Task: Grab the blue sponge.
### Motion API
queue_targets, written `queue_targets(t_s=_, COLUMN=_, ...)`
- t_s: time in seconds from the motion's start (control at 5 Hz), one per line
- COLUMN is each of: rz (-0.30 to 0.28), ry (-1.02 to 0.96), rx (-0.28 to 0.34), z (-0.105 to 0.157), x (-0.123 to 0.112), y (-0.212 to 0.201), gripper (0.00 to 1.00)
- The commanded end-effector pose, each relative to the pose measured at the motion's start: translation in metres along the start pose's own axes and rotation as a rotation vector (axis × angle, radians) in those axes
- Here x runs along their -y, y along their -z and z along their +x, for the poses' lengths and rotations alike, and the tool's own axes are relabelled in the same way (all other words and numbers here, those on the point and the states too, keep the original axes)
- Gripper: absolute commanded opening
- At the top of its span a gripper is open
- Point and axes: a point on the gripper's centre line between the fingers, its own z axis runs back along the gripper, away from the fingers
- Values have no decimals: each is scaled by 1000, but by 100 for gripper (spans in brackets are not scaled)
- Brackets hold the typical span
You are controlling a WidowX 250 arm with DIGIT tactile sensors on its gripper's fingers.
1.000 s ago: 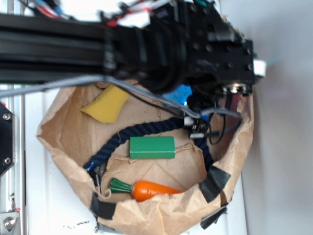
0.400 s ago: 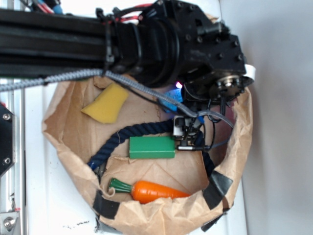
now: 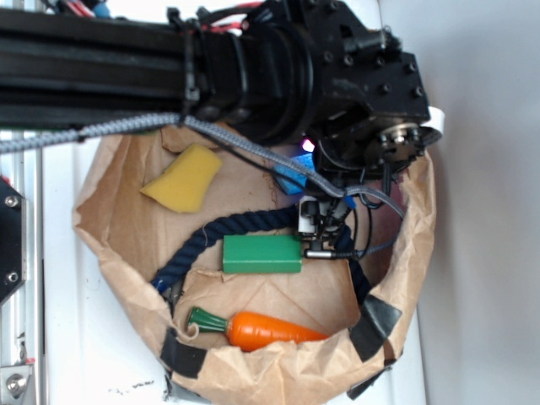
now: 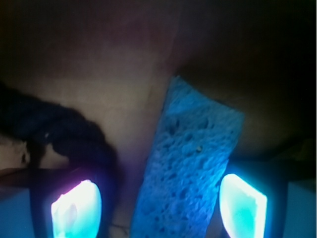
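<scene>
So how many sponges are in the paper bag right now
2: the yellow sponge at the bag's upper left, and the blue sponge between the open gripper fingers. The arm could hide others.

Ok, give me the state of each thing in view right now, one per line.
Gripper: open, fingers straddling the sponge.
Blue porous sponge: lying flat, ungrasped.
Dark navy rope: curved across the bag floor.
Green rectangular block: lying flat.
Orange toy carrot: on its side.
Yellow wedge sponge: lying flat.

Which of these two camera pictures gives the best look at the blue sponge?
The wrist view: the blue sponge fills the middle, lying between the two glowing fingertips, apart from both. The exterior view shows only a small blue patch under the arm.
</scene>
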Motion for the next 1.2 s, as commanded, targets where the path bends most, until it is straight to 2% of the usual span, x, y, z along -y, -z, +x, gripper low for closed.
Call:
queue_targets(t_s=0.0, rz=78, ry=-46, rx=58, z=16, x=17, y=4, gripper=79)
queue_targets(t_s=0.2, rz=87, ry=-48, rx=59, z=15, x=17, y=5, gripper=0)
queue_targets(t_s=0.6, rz=87, ry=-44, rx=86, z=13, x=17, y=2, gripper=0)
queue_targets(t_s=0.8, rz=66, ry=-45, rx=97, z=13, x=17, y=-6, gripper=0)
queue_targets(t_s=1.0, rz=0, ry=-41, rx=94, z=7, x=15, y=-41, gripper=0)
